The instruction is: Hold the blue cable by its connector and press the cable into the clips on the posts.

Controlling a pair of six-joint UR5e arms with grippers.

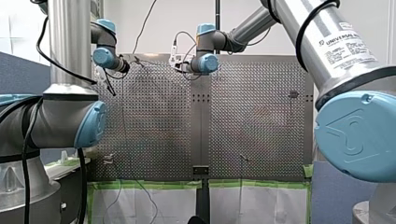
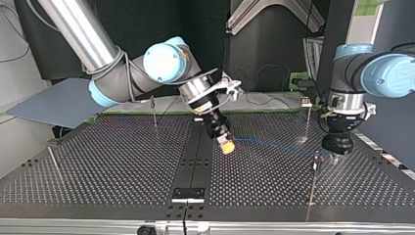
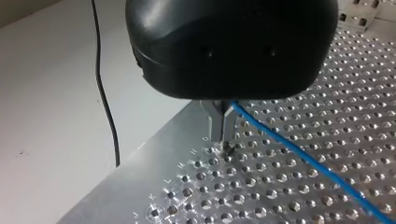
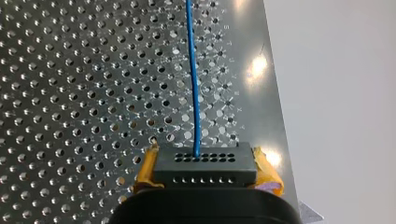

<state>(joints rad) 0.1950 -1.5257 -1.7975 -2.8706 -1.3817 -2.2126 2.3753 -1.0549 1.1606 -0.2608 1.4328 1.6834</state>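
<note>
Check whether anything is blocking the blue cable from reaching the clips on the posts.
Nothing visible does. The blue cable runs between the connector in my right end effector and my left end effector. Only bare perforated table lies between it and the nearest post.

Label on my right arm: "UNIVERSAL R…", small print illegible | table, near edge in left wrist view: engraved hole-row letters J, K, L, O legible

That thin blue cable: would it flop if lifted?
Probably floppy: the blue cable is thin, and looks straight only where it is pulled taut. Likely very light. Its blocky connector looks rigid, so easier to hold.
</note>
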